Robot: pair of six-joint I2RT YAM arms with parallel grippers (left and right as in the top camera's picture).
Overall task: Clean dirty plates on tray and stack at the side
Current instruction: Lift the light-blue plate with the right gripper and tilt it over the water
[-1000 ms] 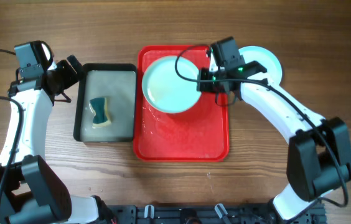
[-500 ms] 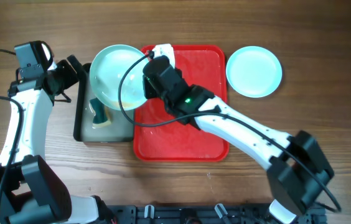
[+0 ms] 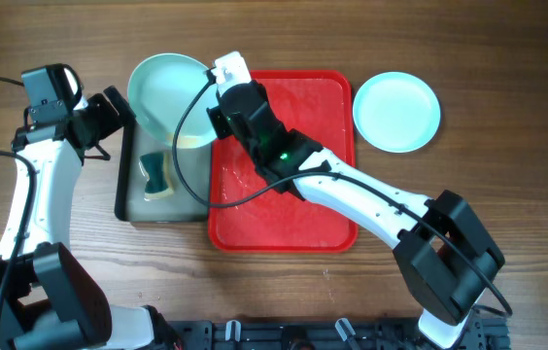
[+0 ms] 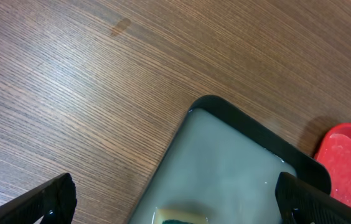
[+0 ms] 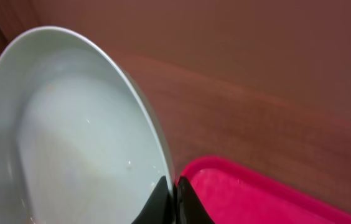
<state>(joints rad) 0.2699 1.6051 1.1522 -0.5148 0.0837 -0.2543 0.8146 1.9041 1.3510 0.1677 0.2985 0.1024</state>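
Observation:
My right gripper (image 3: 218, 115) is shut on the rim of a pale mint plate (image 3: 165, 97) and holds it tilted over the far end of the black-rimmed tray (image 3: 121, 185). In the right wrist view the plate (image 5: 70, 143) fills the left side, with my fingers (image 5: 174, 196) pinching its edge beside the red tray (image 5: 269, 199). The red tray (image 3: 337, 219) lies in the middle and holds no plate. A second mint plate (image 3: 396, 111) lies on the table at the right. My left gripper (image 4: 175, 205) is open above the black-rimmed tray (image 4: 250, 134). The white plate is not in view.
A yellow-and-green sponge (image 3: 157, 176) lies in the cloudy water of the black-rimmed tray; its top edge shows in the left wrist view (image 4: 182, 216). The right arm stretches diagonally across the red tray. Bare wooden table surrounds both trays.
My right arm has carried the mint plate from the red tray leftward to over the black-rimmed tray's far end. The left arm has not moved.

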